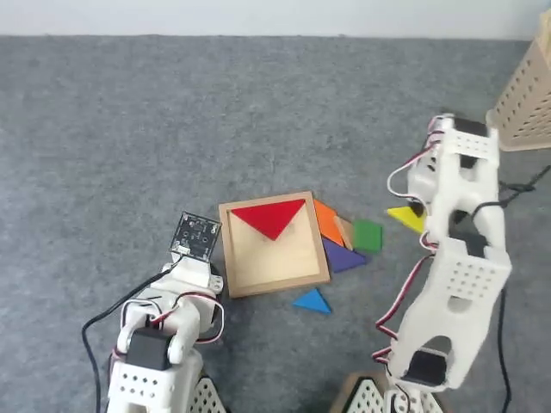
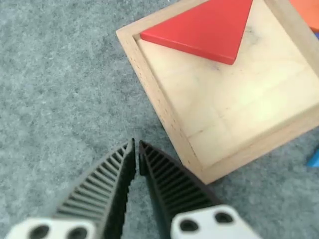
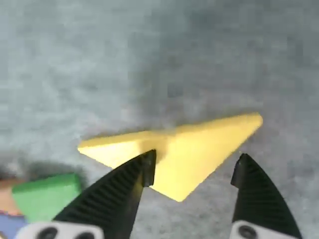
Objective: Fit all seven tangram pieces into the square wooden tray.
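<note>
Entry: flat yellow wooden triangle (image 3: 199, 144) lay on grey carpet (image 1: 129, 129), well apart from the square wooden tray (image 1: 281, 286), which held one red wooden triangle (image 1: 269, 217).
Right gripper (image 3: 194, 172): jaws apart, straddling the yellow piece.
Left gripper (image 2: 135, 149): jaws together beside the tray.
Risk: an off-centre pinch could have skidded the thin piece away.

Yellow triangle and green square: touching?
Apart. The high view shows a strip of carpet between the yellow triangle and the green square.

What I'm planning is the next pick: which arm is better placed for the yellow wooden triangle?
Right. Its end effector is open over the yellow wooden triangle; the left end effector is shut beside the square wooden tray.
</note>
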